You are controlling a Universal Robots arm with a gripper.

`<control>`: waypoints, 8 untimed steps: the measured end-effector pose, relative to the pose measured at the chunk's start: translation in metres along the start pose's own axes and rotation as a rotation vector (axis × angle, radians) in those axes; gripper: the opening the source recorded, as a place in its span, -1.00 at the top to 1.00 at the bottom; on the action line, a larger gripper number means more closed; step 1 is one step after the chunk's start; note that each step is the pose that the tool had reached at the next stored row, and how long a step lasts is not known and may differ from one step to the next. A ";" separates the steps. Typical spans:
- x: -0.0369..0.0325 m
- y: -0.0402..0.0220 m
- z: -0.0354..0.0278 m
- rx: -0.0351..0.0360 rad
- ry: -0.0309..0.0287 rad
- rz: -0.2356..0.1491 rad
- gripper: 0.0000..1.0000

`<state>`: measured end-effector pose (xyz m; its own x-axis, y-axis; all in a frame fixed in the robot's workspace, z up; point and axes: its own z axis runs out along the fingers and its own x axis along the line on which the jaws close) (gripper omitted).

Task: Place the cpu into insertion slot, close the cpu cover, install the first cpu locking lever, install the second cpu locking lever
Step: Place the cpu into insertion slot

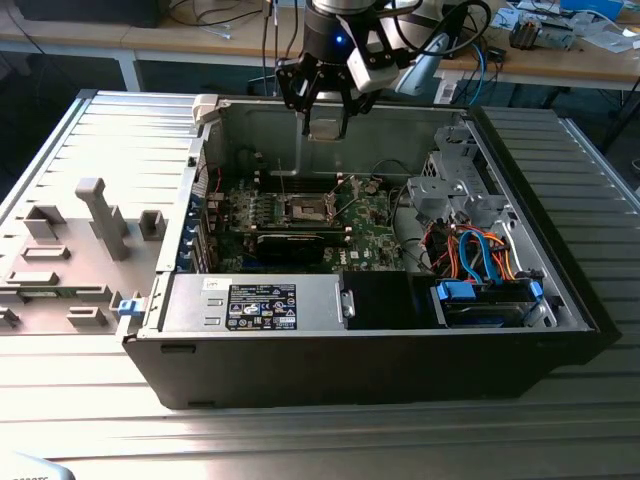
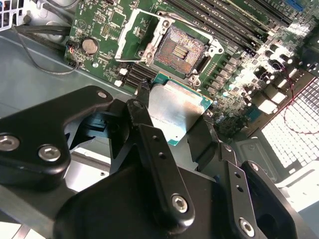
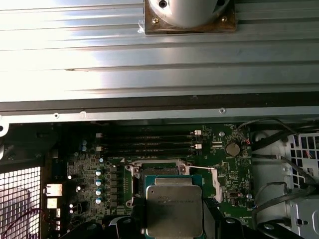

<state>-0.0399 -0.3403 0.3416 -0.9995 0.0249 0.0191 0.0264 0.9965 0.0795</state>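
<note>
My gripper (image 1: pixel 326 122) hangs above the open computer case, shut on the cpu (image 2: pixel 175 107), a flat silvery square chip with a green edge. Both wrist views show the black fingers (image 2: pixel 149 129) clamping the cpu (image 3: pixel 174 209) by two opposite sides. The insertion slot (image 2: pixel 180 49), a dark square socket with a silver rim, lies below on the green motherboard (image 1: pixel 365 225) and holds no chip. The cpu is apart from the insertion slot (image 1: pixel 307 208) and partly hides the insertion slot (image 3: pixel 149 172) in the first wrist view. The cpu cover (image 2: pixel 130 36) is swung open beside the slot.
Memory slots (image 3: pixel 149 142) run along one side of the socket. A round coin battery (image 2: pixel 89 46) and cables lie near it. The case holds a power supply (image 1: pixel 255 300), a drive bay with blue and orange cables (image 1: pixel 480 255), and metal walls (image 1: pixel 400 125) all around.
</note>
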 end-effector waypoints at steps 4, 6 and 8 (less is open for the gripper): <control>0.0000 -0.0001 0.0006 0.0002 0.0000 0.000 -0.08; 0.0000 -0.0001 0.0009 0.0002 0.0000 0.000 -0.08; 0.0000 -0.0001 0.0012 0.0003 0.0000 0.000 -0.08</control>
<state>-0.0399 -0.3403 0.3404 -0.9995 0.0249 0.0191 0.0264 0.9965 0.0792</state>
